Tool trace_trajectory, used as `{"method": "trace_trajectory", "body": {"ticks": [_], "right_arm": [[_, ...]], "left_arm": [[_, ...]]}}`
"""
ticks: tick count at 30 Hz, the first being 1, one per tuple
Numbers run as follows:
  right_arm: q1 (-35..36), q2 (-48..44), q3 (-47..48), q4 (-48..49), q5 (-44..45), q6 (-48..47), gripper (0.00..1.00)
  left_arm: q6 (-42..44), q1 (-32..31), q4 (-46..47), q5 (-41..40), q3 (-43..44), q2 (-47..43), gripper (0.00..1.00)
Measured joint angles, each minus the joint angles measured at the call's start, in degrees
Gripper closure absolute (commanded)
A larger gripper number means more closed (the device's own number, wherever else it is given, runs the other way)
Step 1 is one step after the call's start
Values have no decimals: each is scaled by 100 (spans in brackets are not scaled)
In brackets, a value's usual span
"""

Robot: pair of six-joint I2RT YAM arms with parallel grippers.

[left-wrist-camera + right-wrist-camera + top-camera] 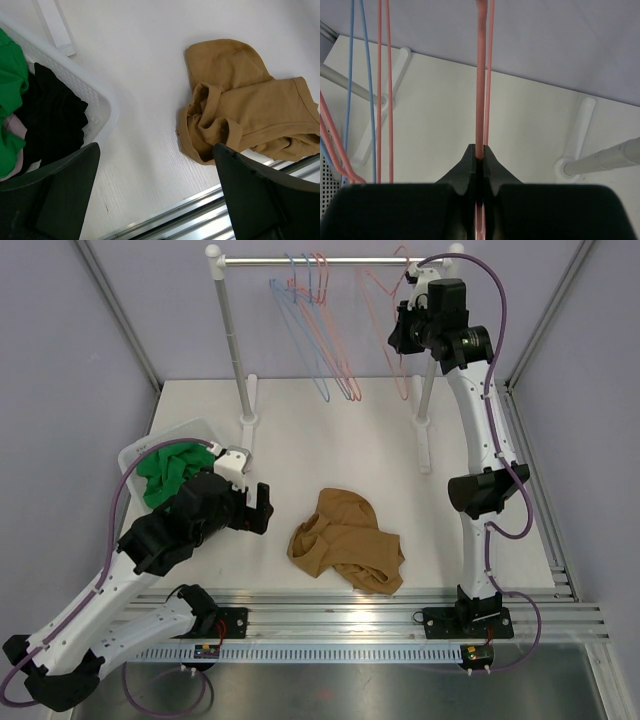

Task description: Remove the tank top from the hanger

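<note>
1. Since the right wrist view is the clearest one, we start there: the right gripper (479, 154) is pinched tight on the thin pink hanger (480, 75), with the wire running straight up out of the closed fingertips. Nothing is draped on the part of the wire we can see. More hangers (384, 90), pink and blue, hang off to the left. Below sit the white table (530, 130) and a leg of the rack (612, 157).

2. From the left wrist view, the left gripper (157, 187) has its jaws spread wide with nothing between them, and it hovers over the table. The tan tank top (250, 105) lies crumpled flat on the table, right of centre, and neither finger touches it. On the left we see the white basket (100, 100) with a green garment (10, 80) and a black garment (55, 120) inside. A metal rail (200, 210) runs along the near edge.

3. In the top view, the tank top sits in a heap near the front of the table, between the two arms and well apart from the rack. The right arm reaches up to the right end of the rack's bar, where the hanger is. We can't tell if its hook is on the bar. The left gripper sits between the basket and the tank top.
</note>
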Motion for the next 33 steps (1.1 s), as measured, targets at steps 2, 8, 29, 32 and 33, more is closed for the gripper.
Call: {"method": "trace_trajectory", "body": {"ticks": [2, 8, 29, 32, 33], "right_arm": [[35, -4, -122, -11, -59, -17, 100], [284, 42, -61, -168, -214, -186, 100], [1228, 352, -50, 634, 573, -492, 90], [1228, 337, -87, 638, 667, -509, 55], [1228, 310, -149, 625, 741, -546, 48]], "left_arm": [[0, 24, 37, 48, 0, -2, 1], [0, 37, 39, 122, -24, -20, 1], [44, 365, 81, 282, -72, -197, 1], [59, 411, 81, 326, -74, -197, 1], [61, 428, 81, 350, -74, -195, 1]]}}
